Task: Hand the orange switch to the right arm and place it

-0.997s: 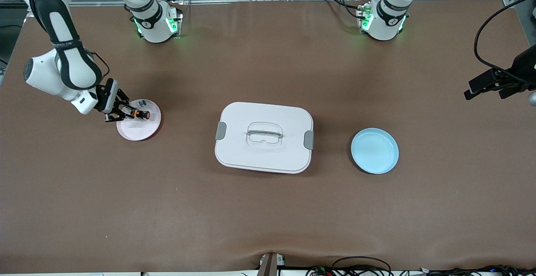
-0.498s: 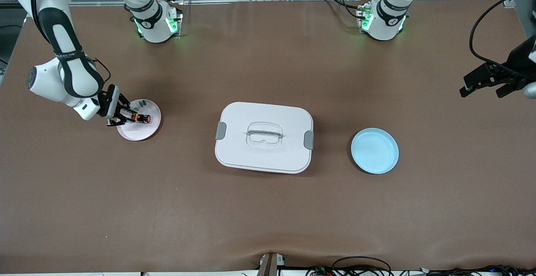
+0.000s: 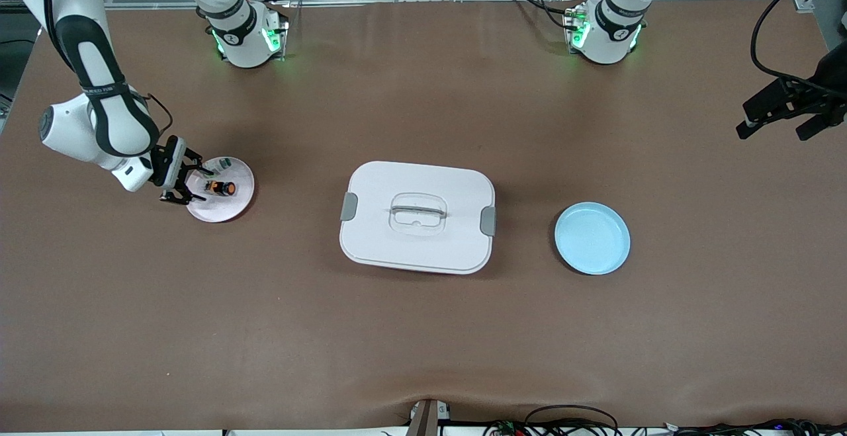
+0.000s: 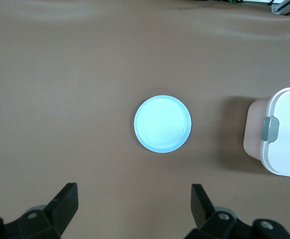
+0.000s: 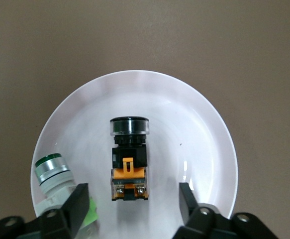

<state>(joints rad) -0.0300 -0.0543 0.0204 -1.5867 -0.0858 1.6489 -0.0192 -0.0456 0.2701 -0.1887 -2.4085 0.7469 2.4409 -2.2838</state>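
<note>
The orange switch point(image 3: 220, 188) lies on its side on the pink plate point(image 3: 231, 208) at the right arm's end of the table. In the right wrist view the orange switch point(image 5: 129, 159) rests free on the plate point(image 5: 194, 129), its black round cap pointing away from the fingers. My right gripper point(image 3: 193, 186) is open and empty just above the plate, its fingers point(image 5: 80, 196) apart on either side of the switch's orange end without touching it. My left gripper point(image 3: 771, 133) is open and empty, up in the air over the table's edge at the left arm's end.
A small white-and-green part point(image 3: 222, 163) lies on the same pink plate beside the switch, close to one right finger point(image 5: 55, 174). A white lidded box point(image 3: 417, 218) sits mid-table. A light blue plate point(image 3: 592, 237) lies between the box and the left arm's end, also in the left wrist view point(image 4: 162, 123).
My right gripper has opened and let go of the orange switch, which now lies on the pink plate; the gripper has drawn back slightly. My left gripper has shifted a little.
</note>
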